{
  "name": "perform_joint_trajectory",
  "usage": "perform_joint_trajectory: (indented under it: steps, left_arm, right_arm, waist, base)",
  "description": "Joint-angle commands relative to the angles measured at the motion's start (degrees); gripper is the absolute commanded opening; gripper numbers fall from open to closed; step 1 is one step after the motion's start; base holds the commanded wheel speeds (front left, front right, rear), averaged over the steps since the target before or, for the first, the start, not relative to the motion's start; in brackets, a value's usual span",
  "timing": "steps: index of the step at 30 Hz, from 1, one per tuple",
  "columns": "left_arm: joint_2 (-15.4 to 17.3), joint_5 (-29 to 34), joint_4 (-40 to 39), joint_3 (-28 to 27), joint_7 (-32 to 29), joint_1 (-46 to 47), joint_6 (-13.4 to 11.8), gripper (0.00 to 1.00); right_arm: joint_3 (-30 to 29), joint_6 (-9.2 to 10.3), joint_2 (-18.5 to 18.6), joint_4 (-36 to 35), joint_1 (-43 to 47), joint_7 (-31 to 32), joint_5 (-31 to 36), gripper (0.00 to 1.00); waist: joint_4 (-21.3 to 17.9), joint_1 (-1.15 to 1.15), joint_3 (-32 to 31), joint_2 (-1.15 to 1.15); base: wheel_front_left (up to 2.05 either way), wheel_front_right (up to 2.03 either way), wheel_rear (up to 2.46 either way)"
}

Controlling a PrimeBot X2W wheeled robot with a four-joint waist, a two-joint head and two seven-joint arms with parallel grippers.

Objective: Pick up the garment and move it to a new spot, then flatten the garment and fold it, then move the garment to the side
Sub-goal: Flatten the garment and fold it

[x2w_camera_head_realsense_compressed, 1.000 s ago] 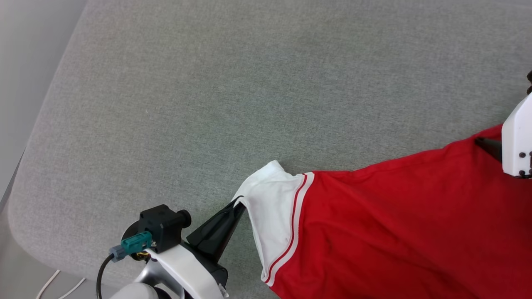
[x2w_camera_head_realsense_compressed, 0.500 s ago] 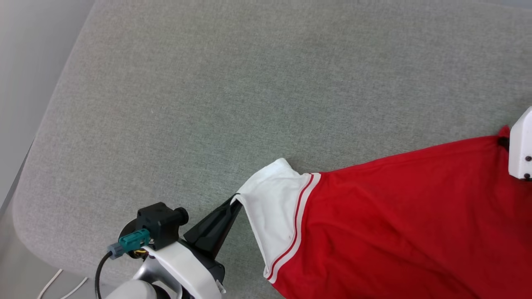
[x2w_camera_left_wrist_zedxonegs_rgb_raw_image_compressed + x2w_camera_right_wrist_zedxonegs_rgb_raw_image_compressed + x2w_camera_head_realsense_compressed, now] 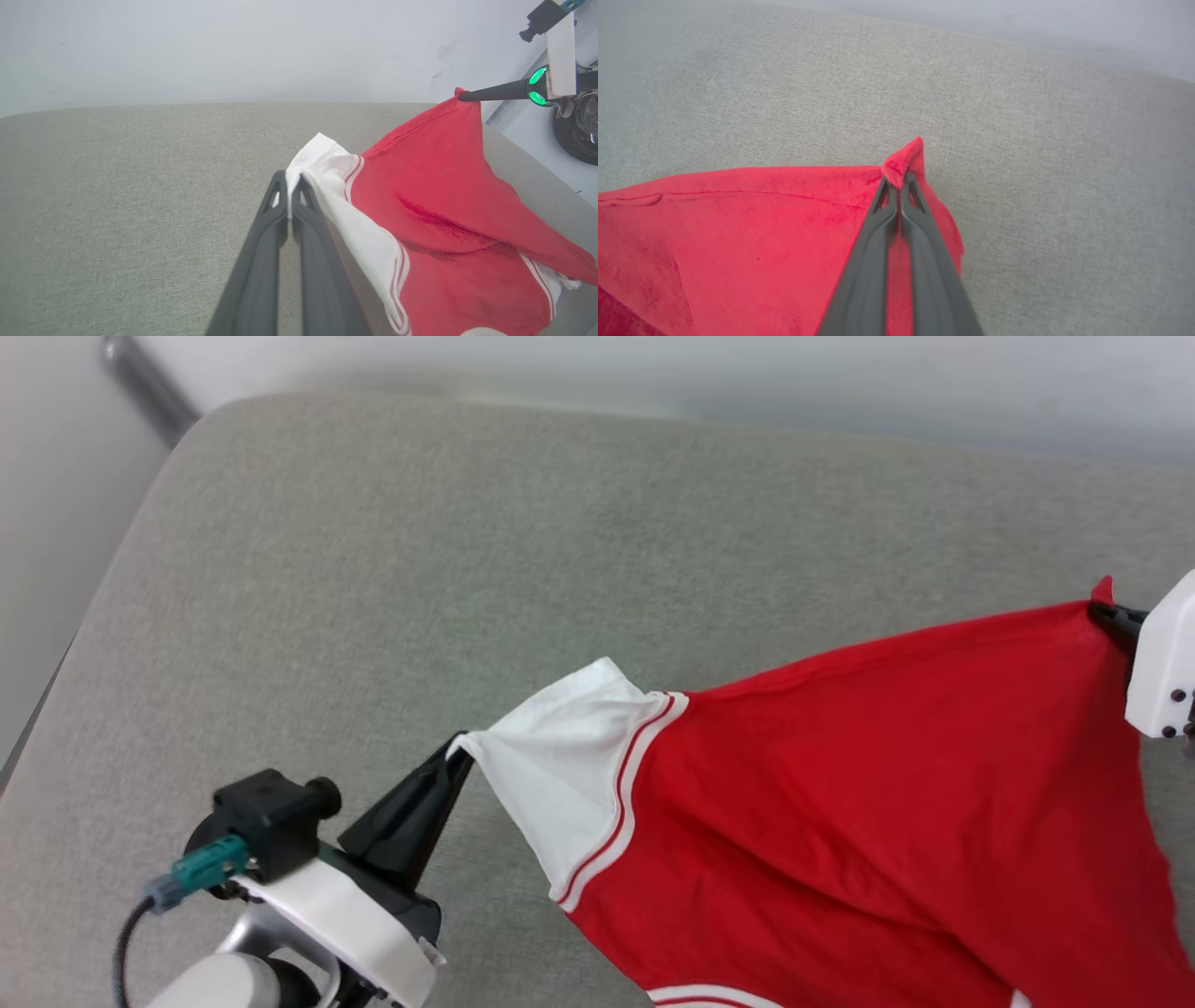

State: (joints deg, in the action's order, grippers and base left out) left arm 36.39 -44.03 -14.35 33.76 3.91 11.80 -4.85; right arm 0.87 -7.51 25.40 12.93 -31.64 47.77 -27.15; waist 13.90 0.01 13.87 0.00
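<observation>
The garment [image 3: 840,784] is a red jersey with a white sleeve and red-striped trim, its printed front hidden. It hangs stretched between both grippers above the grey padded surface [image 3: 373,569]. My left gripper [image 3: 455,753] is shut on the tip of the white sleeve [image 3: 551,765]; in the left wrist view the left gripper [image 3: 289,179] pinches the white cloth [image 3: 327,163]. My right gripper [image 3: 1102,609] is shut on a red corner at the far right. The right wrist view has the right gripper [image 3: 900,179] with a tuft of red garment [image 3: 738,233] poking past the tips.
The grey padded surface [image 3: 1041,140] spreads wide to the left and back. Its rounded left edge [image 3: 103,607] drops to a pale floor. A pale wall [image 3: 233,46] runs behind it, with a dark bar [image 3: 140,383] at the upper left.
The right gripper has shut on the red corner. Both grippers have lifted the garment, which now hangs taut between them. The head camera has tilted up, bringing the wall into view.
</observation>
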Motion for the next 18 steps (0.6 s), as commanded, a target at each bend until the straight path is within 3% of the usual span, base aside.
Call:
perform_joint_trajectory:
  steps: [1, 18]
  left_arm:
    - [0.54, -0.55, -1.13, -0.83, 0.19, -0.68, -0.49, 0.0]
    - [5.63, -2.04, -13.12, -13.21, 0.4, 6.55, -6.16, 0.0]
  right_arm:
    - [-0.31, 0.04, 0.02, -1.32, 0.82, -0.67, -1.0, 0.0]
    - [-1.64, 0.03, -0.04, -24.78, 1.41, 1.07, -5.59, 0.0]
  waist:
    - [-3.36, -0.01, -3.71, 0.0]
    - [-15.13, -0.01, -11.06, 0.0]
  base:
    - [0.0, 0.0, 0.0]
    - [0.0, 0.0, 0.0]
